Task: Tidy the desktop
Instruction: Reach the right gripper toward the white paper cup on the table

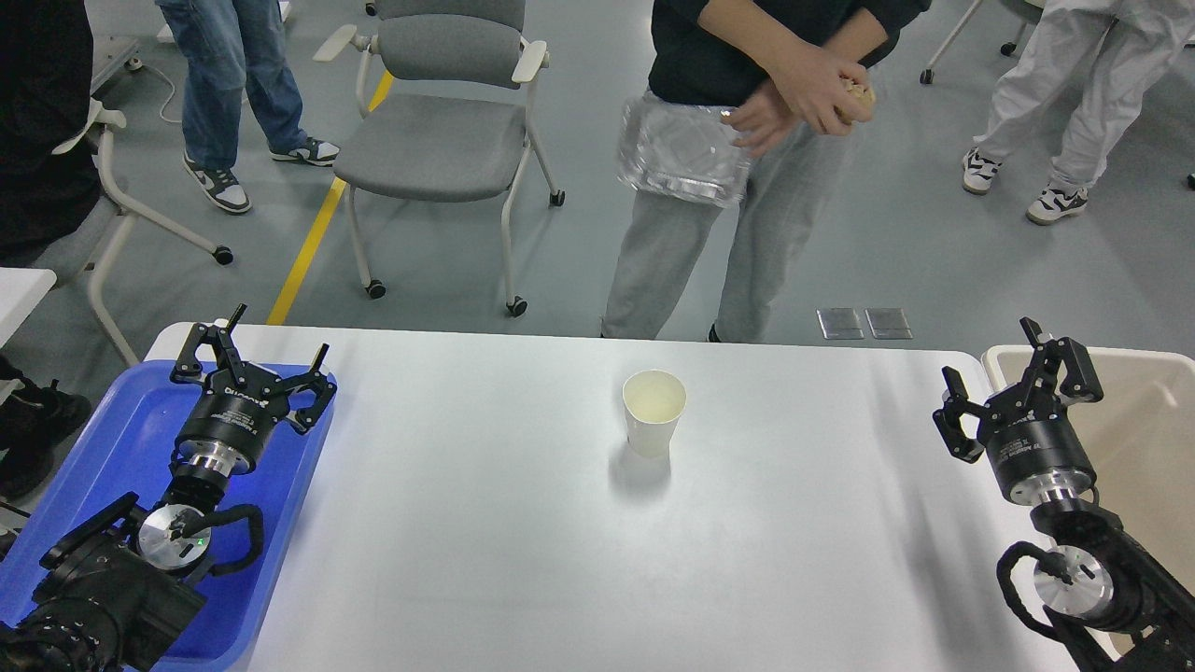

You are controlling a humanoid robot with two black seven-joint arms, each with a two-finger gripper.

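The white desktop (485,560) fills the lower half of the head view. A cream paper cup (653,412) stands upright near its middle, open end up, looking empty. My left gripper (277,337) hovers open over the blue tray at the left edge, far from the cup, nothing between its fingers. At the right edge my right gripper (991,349) is open too, beside the beige bin, and holds nothing.
A blue tray (140,411) lies at the desktop's left end and a beige bin (1148,439) at its right end. A person (728,168) stands just behind the far edge holding a clear plastic container (681,154). A grey chair (439,131) stands behind.
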